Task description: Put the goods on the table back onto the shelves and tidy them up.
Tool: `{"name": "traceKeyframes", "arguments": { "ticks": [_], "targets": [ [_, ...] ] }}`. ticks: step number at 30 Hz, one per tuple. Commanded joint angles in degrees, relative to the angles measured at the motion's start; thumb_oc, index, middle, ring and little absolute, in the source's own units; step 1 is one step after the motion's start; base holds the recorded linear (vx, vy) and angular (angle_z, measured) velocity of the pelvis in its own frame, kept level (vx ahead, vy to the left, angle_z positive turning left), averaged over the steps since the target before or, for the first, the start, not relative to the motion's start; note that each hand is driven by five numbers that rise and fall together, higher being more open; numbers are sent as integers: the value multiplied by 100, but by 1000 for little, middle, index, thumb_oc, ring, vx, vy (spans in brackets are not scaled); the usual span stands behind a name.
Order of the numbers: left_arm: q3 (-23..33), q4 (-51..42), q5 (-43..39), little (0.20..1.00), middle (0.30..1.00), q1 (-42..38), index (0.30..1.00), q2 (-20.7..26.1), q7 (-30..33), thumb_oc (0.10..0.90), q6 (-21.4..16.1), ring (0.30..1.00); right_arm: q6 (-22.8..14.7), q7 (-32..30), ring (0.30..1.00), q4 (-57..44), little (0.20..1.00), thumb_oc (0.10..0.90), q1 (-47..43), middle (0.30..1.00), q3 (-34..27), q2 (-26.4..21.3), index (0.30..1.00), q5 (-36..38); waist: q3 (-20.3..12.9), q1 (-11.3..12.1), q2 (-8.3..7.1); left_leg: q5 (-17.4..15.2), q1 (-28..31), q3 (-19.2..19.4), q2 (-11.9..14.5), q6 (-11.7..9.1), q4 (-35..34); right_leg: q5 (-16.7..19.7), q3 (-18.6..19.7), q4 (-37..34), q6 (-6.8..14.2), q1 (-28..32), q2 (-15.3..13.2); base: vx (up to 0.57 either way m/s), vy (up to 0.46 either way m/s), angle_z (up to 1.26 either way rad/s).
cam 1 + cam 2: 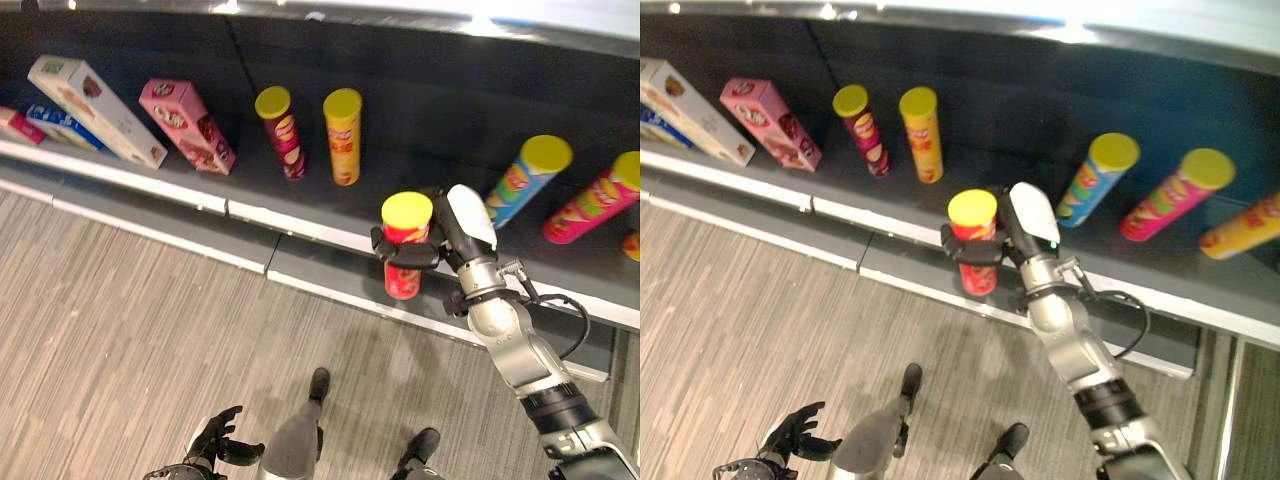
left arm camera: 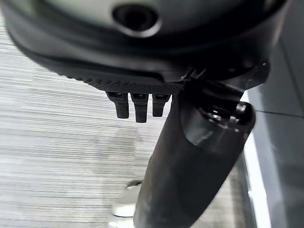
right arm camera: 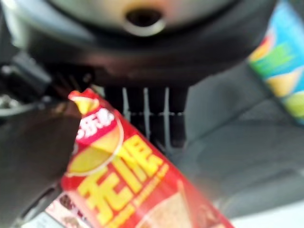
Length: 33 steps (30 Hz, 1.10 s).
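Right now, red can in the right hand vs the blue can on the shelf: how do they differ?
The red can is clamped in the right hand at the shelf's front edge; the blue can stands free further back on the shelf. The red can has a red wrap, the blue can a blue one. The red can looks upright, the blue can appears to lean. Both are tall tubes with yellow lids.

The floor (image 1: 120, 330) is grey with thin stripes. A long dark shelf (image 1: 420, 110) with a pale edge runs above it.
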Motion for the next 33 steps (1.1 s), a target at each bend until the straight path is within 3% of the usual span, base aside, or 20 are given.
{"name": "traceKeyframes", "arguments": {
  "ticks": [1, 5, 15, 19, 26, 33],
  "targets": [
    [-296, -73, -284, 900, 900, -14, 900, 532, 362, 800, -284, 900, -215, -1176, 300, -284, 300, 400, -800, 300, -283, -12, 300, -369, -360, 235, 123, -191, -120, -100, 128, 53, -35, -704, 89, 1259, 75, -321, -419, 8, 30, 47],
    [-435, -61, -339, 900, 900, -120, 900, 499, 544, 800, -361, 900, 73, -2093, 300, 49, 300, 400, -1063, 300, -733, -146, 300, -709, -267, 380, 170, -160, -438, -219, 22, 68, -35, -626, -10, 1112, 112, -457, -438, 34, 43, 29],
    [-799, -293, -342, 900, 900, -405, 900, 488, 704, 800, -504, 900, 426, -3139, 300, 584, 300, 400, -1713, 300, -1135, -367, 300, -648, -15, 498, 252, -228, -1019, -229, -146, 98, 199, -442, 31, 915, 174, -791, -498, 3, 18, -1],
    [-881, -403, -376, 900, 900, -491, 900, 508, 744, 800, -559, 900, 516, -3447, 300, 837, 300, 400, -2036, 300, -1236, -583, 300, -491, -20, 537, 290, -326, -1155, -281, -221, 65, 185, -527, 69, 848, 238, -829, -516, 24, -4, -1],
    [-1011, -485, -367, 900, 900, -628, 900, 479, 778, 800, -608, 900, 636, -3663, 300, 958, 300, 400, -2233, 300, -1325, -782, 300, -415, -38, 583, 332, -319, -1292, -346, -326, 90, 173, -454, -9, 756, 305, -860, -576, 26, 2, 5],
    [-1065, -526, -383, 900, 900, -656, 900, 415, 814, 800, -580, 900, 585, -3634, 300, 864, 300, 400, -2005, 300, -1269, -518, 300, -304, -43, 532, 305, -360, -1288, -360, -348, 114, 219, -429, 9, 753, 314, -858, -591, 0, 0, 0]
  ]
}}
